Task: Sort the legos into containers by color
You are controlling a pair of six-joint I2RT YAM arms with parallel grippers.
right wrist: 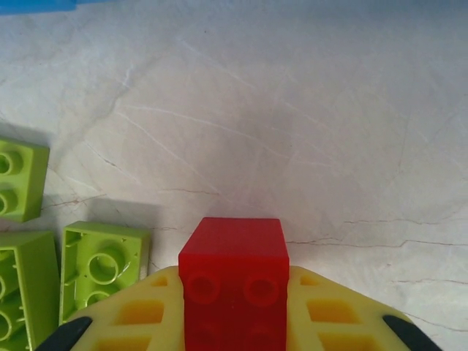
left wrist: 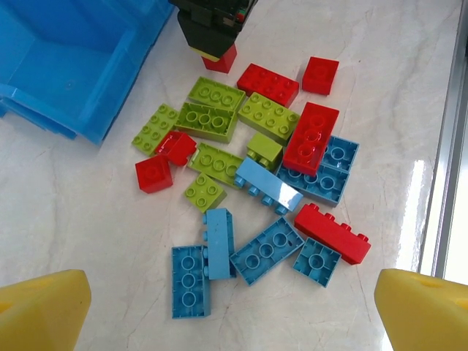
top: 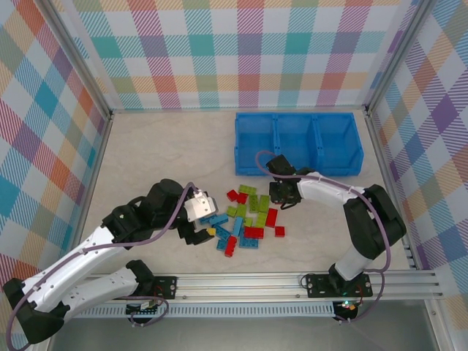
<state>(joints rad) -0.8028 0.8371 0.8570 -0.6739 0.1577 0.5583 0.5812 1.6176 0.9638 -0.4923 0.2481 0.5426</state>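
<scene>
Left wrist view: six red, seven lime and seven light-blue legos [left wrist: 256,155] lie mid-frame, right of the blue bin [left wrist: 110,110] at upper left. Right gripper [left wrist: 212,45], top centre, pinches a seventh red brick [left wrist: 221,61]; left gripper [left wrist: 232,311] fingers [left wrist: 44,307] stand spread.

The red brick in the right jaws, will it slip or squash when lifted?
The red brick looks like rigid moulded plastic, so it probably won't squash. Its glossy sides might slip, though the jaws clamp both squarely. Likely hollow like the overturned green brick, so light.
</scene>
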